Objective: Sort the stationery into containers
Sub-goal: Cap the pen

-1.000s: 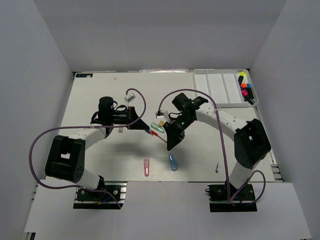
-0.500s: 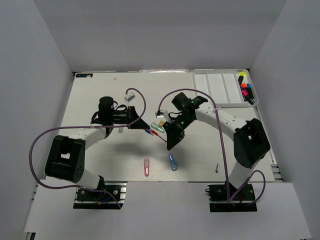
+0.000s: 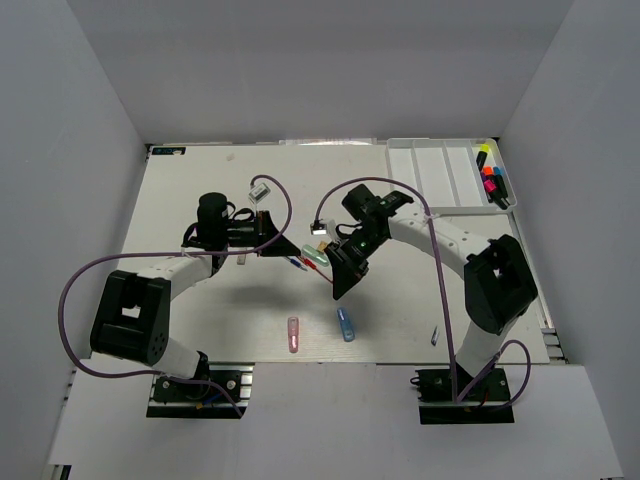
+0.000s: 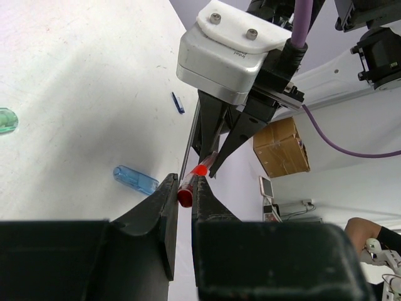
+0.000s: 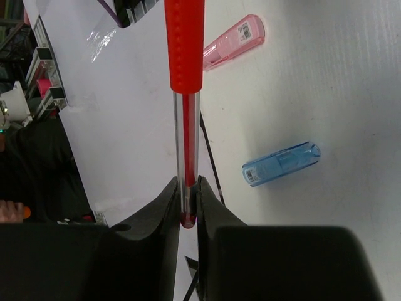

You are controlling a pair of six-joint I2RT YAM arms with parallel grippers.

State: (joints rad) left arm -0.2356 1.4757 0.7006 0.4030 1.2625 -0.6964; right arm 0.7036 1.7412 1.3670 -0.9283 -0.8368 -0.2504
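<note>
A red pen (image 3: 312,272) hangs in the air between my two grippers over the middle of the table. My left gripper (image 3: 291,258) is shut on one end of it; in the left wrist view the gripper (image 4: 183,183) pinches the pen's red tip (image 4: 185,194). My right gripper (image 3: 336,285) is shut on the other end, and the right wrist view shows the gripper (image 5: 187,199) clamped on the clear barrel of the pen (image 5: 185,94). The white divided tray (image 3: 437,172) stands at the back right with several highlighters (image 3: 491,176) in its right compartment.
On the table lie a pink capsule (image 3: 293,334), a blue capsule (image 3: 346,324), a green capsule (image 3: 315,256) under the pen, a small blue bit (image 3: 435,336) and a clear piece (image 3: 261,192). The right wrist view shows the pink capsule (image 5: 232,47) and the blue capsule (image 5: 281,164).
My right gripper has hardly moved. Both grippers stay shut on the pen.
</note>
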